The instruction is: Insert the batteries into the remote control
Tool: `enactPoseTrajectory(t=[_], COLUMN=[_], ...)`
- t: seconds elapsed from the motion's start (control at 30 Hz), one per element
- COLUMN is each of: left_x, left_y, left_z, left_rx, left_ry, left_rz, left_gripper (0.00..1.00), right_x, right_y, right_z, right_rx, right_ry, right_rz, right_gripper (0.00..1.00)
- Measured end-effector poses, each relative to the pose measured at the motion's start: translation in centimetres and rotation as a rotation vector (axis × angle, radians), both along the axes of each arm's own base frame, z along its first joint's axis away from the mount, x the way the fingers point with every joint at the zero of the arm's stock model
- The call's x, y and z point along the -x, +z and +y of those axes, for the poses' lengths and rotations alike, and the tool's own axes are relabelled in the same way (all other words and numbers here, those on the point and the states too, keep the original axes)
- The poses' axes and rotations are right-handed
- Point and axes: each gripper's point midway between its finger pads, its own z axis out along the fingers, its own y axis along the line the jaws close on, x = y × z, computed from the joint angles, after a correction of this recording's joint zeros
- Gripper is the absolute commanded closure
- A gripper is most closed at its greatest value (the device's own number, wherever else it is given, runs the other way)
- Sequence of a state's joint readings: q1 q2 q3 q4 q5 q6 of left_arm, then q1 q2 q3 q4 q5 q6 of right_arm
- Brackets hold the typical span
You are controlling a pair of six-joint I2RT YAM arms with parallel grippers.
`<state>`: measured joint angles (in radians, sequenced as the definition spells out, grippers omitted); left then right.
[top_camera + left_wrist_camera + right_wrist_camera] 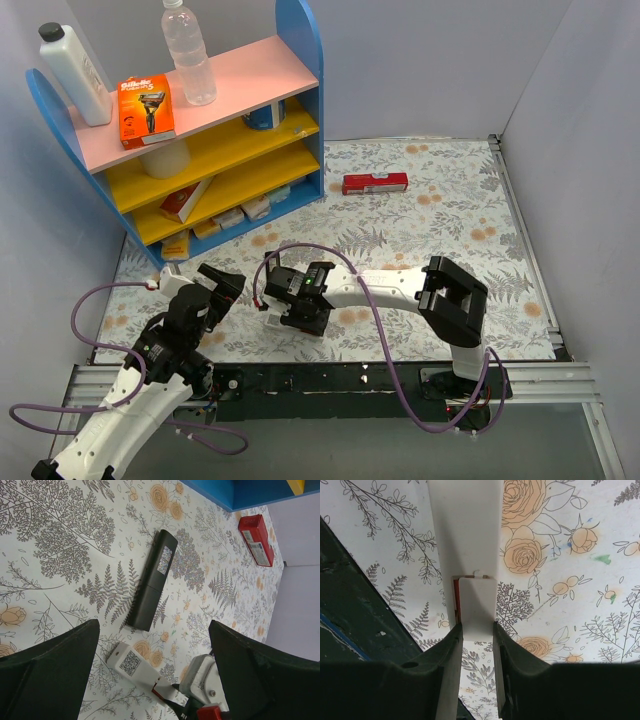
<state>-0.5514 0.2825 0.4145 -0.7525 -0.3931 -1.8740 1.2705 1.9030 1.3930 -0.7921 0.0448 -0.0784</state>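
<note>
While the left gripper [154,630] hangs spread wide and empty above the black remote [152,582], the right gripper [476,630] pinches the lid [477,605] at the end of the white remote [465,525] on the table [570,605]. A red strip [455,597] peeks out beside the lid — maybe a battery already inside. The lid is not shut yet — closing it looks like the job that is left.

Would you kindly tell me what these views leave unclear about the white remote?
Loaded or not: right wrist view shows only a red sliver beside the white remote's cover.
White remote, top view: mostly hidden under right end effector.
Its gripped end, left wrist view: covered by that end effector.
</note>
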Motion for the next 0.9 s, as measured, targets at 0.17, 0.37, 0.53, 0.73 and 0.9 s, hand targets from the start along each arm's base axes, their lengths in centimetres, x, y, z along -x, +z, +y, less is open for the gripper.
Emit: enactPoseTrajectory(t=[0.17, 0.37, 0.53, 0.73, 0.9], left_x=[0.0, -0.01, -0.02, -0.04, -0.05], left_y=[0.0, 0.01, 0.0, -0.06, -0.06], left_z=[0.01, 0.01, 0.02, 0.04, 0.04], left_rx=[0.0, 0.0, -0.001, -0.003, -0.004], left_ry=[0.0, 0.001, 0.001, 0.003, 0.003], left_rz=[0.0, -0.001, 0.0, 0.002, 0.002], left_gripper=[0.09, 0.09, 0.09, 0.09, 0.09], right_x=[0.06, 0.19, 0.28, 0.44, 0.47], right_y=[-0.08, -0.07, -0.07, -0.07, -0.07], right_z=[-0.11, -0.54, -0.7, -0.66, -0.64], right_rx=[0.006, 0.022, 0.028, 0.026, 0.025], right_ry=[0.007, 0.008, 0.008, 0.011, 0.013], right_rz=[0.003, 0.009, 0.012, 0.022, 0.023], right_gripper=[0.65, 0.65, 0.62, 0.58, 0.57])
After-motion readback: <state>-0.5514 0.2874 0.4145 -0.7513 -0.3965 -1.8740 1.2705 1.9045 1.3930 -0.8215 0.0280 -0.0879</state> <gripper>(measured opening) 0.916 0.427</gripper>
